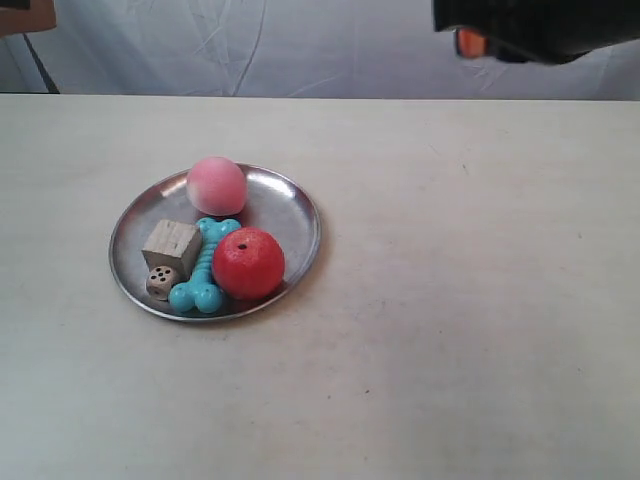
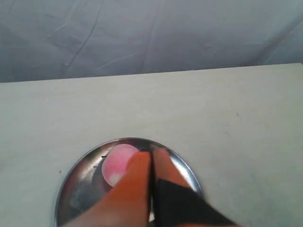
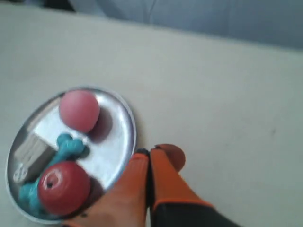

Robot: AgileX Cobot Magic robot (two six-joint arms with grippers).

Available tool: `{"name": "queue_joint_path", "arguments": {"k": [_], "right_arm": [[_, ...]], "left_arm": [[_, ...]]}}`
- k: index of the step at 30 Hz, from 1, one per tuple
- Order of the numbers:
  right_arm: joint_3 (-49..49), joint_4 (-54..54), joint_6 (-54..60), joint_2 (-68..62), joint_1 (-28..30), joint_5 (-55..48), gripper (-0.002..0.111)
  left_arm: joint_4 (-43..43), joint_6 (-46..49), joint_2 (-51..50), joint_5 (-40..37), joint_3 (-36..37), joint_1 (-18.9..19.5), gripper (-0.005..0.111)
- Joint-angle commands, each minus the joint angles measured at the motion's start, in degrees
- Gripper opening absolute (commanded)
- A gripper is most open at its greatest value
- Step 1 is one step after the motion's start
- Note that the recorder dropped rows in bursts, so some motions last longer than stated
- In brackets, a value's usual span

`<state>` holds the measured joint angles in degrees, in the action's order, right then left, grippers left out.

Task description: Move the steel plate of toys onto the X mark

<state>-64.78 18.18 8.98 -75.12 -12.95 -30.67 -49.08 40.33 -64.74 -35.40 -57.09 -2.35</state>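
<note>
The steel plate [image 1: 298, 215] lies on the pale table left of centre. It holds a pink ball [image 1: 216, 185], a red apple-like ball [image 1: 248, 263], a turquoise bone [image 1: 205, 266], a wooden cube [image 1: 171, 245] and a small die [image 1: 160, 283]. In the left wrist view my left gripper [image 2: 151, 154] is shut and empty, held high in the air, away from the plate [image 2: 79, 166]. My right gripper [image 3: 149, 154] is also shut and empty, high above the table, well to the right of the plate. I cannot make out the X mark.
A dark arm part [image 1: 540, 28] with an orange piece hangs at the exterior view's top right. The beige table [image 1: 470, 300] stretches wide to the right of the plate. A grey cloth backdrop [image 1: 300, 45] runs behind the far edge.
</note>
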Motion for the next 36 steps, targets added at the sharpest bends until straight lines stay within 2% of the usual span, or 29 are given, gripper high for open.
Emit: {"name": "queue_joint_path", "arguments": {"k": [1,4,8,16,22,25,31,36], "right_arm": [[10.4,-6.3,0.4,14.6,0.1,15.1,0.000],[16.2,-6.0,0.4,22.6,0.1,20.5,0.000],[21.1,0.7,0.1,29.8,0.1,19.6,0.000],[21.9,1.6,0.1,36.0,0.1,17.6,0.000],[22.7,1.6,0.1,39.1,0.4,17.7,0.000],[24.4,1.9,0.1,44.9,3.1,17.2,0.000],[32.5,1.8,0.1,64.3,12.0,21.8,0.000],[39.3,1.8,0.1,69.6,13.0,28.6,0.000]], "left_arm": [[-0.4,0.9,8.0,1.1,5.0,-3.8,0.000],[-0.2,0.8,12.5,1.0,7.2,-6.0,0.000],[-0.2,0.6,16.6,0.5,8.6,-9.1,0.000],[-0.4,0.6,18.2,-0.5,9.1,-14.6,0.000],[-0.2,0.6,18.2,-0.7,9.1,-15.5,0.000],[-1.0,0.6,18.2,-1.2,9.1,-15.5,0.000],[-1.1,0.6,18.8,-2.7,9.1,-15.5,0.000],[-1.0,0.6,18.8,-2.7,9.1,-15.5,0.000]]}}
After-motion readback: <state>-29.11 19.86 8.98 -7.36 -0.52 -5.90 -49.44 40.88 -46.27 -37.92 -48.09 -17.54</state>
